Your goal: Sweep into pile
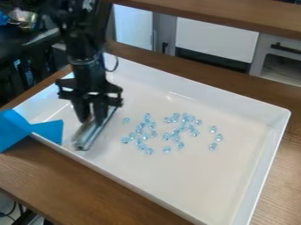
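Camera view: left of the frame, the claw is closed on a shiny bar, likely light, stiff and best gripped mid-length. Mid-frame, loose beads dot the tray, probably hard, slippery and quick to skitter.
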### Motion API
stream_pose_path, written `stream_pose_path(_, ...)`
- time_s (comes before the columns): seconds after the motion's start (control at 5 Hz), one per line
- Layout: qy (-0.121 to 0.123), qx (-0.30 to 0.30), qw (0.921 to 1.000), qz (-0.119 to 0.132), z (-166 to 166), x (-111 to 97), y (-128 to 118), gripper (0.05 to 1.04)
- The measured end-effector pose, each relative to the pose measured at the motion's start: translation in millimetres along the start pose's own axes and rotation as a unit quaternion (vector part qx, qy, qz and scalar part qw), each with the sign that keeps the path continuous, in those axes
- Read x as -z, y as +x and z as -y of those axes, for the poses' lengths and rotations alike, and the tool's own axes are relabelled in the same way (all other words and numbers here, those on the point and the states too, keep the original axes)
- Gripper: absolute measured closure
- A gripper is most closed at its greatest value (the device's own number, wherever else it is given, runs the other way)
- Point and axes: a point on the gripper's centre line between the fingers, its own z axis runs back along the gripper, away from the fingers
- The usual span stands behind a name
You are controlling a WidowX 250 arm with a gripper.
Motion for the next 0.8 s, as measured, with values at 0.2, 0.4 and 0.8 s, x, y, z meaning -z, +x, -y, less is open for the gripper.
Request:
stream_pose_path(0.2, 0.005, -0.02, 0.9997, -0.01, 11, 7, 0, 0.749)
stream_pose_path(0.4, 0.023, -0.037, 0.999, -0.009, 18, 15, 1, 0.749)
stream_pose_path(0.8, 0.039, -0.041, 0.9984, -0.002, 28, 17, 1, 0.749)
